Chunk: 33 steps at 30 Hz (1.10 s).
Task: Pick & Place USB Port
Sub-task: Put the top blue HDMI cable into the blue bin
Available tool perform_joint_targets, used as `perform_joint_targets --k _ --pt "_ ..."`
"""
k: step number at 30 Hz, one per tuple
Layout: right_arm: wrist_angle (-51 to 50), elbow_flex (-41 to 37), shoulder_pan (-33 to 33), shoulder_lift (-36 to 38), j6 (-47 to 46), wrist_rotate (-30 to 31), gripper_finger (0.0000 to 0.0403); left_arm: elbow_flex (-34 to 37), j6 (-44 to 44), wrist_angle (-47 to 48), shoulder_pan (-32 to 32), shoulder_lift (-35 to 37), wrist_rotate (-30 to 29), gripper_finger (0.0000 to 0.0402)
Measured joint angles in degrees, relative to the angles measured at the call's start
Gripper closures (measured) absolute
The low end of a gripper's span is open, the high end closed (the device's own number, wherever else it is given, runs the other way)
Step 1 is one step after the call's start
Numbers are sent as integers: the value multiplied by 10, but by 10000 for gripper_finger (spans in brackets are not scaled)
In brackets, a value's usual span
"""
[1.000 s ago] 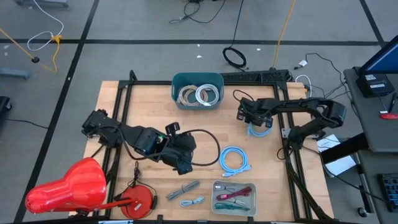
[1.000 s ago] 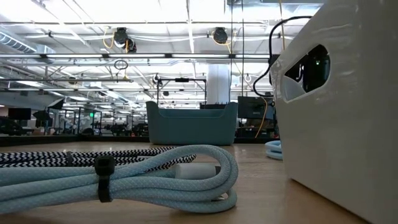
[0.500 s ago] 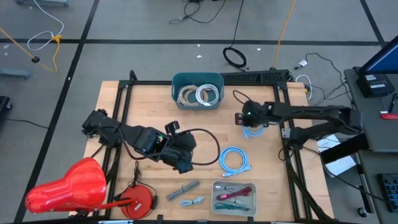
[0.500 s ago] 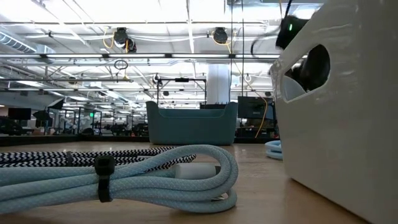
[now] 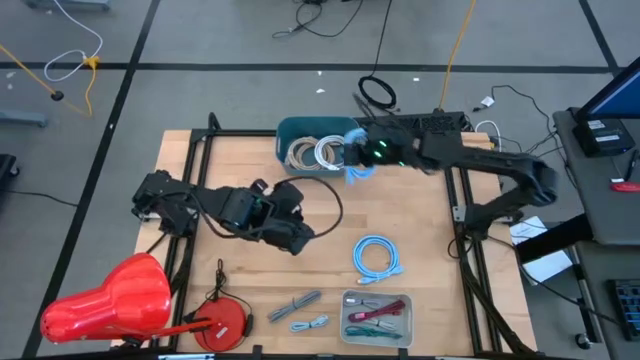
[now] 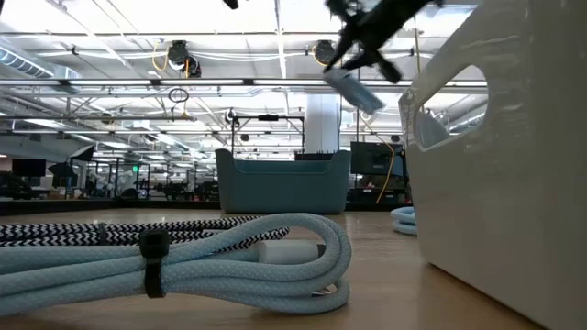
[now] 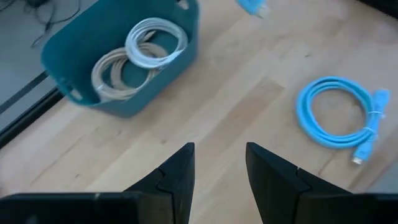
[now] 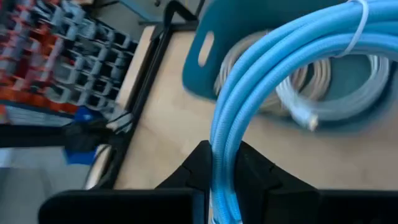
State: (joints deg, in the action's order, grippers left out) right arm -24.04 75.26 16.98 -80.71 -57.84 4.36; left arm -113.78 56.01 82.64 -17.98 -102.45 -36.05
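Note:
A light blue cable coil with a white tie is in my right gripper, raised beside the right rim of the teal bin. The bin holds white and grey cable coils. The low view shows the right gripper high above the table with the coil below it. My left gripper hovers open over the table's middle, holding nothing; its wrist view looks at the bin. A second blue coil lies flat on the table. My right gripper pinches the blue coil's bundled strands between its two fingers, which lie across the strands. The coil is lifted clear of the table and extends out beyond the fingertips, with its tied part farthest from them.
A clear tray of small parts and loose grey cables lie near the near edge. A red object sits at the near left corner. In the low view a pale cable and a white box fill the foreground.
My right gripper has carried the blue coil up off the table's right side and moved toward the left and far edge, arriving beside the teal bin's right rim. My left gripper has shifted a little toward the far edge.

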Motion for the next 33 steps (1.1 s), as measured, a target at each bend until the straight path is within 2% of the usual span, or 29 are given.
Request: perform_joint_targets --k 5,12,17,23,33 --pt "-15 113 29 -115 50 -13 371 1 70 72 -13 27 -1 254" --pt "25 191 67 -236 84 -76 371 0 144 70 -73 70 -53 254" --pt "36 201 79 -284 118 -76 370 0 174 72 -120 78 -81 254" --pt "28 201 98 -327 131 -73 370 0 195 73 -149 79 -87 254" --pt "36 200 101 -344 158 -31 345 0 212 74 -169 79 -91 254"
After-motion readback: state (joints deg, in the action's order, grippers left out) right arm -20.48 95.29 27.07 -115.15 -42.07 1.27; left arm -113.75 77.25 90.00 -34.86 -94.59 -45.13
